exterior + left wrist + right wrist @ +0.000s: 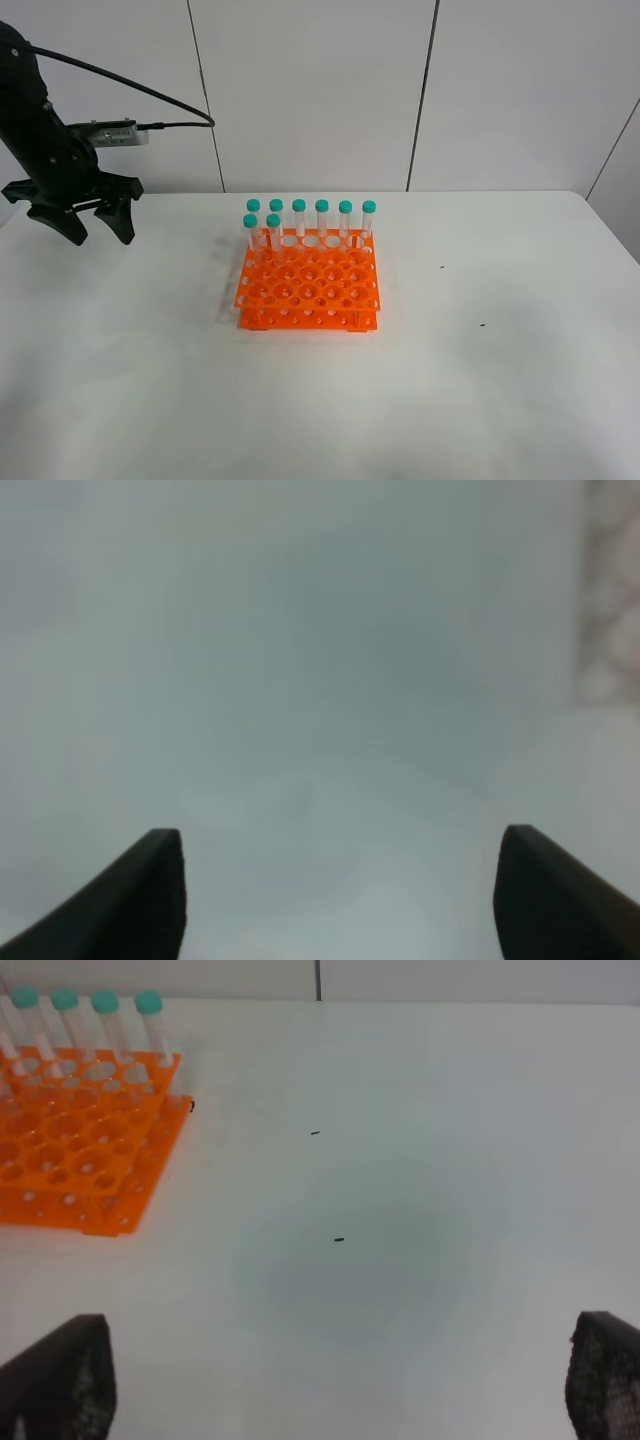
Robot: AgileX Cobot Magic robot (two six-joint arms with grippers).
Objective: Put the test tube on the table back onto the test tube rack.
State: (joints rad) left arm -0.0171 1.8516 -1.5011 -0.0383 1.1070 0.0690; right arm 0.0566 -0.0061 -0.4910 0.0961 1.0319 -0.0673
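Teal-capped clear tubes (pixel 299 218), upright, orange rack (pixel 308 284)

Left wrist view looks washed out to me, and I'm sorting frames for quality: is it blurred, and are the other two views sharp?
Left wrist view: soft, hazy, only the dark fingertips readable. Exterior high view: sharp, even light, faint shadow beside the rack. Right wrist view: fairly sharp, a dim shadow patch on the table.
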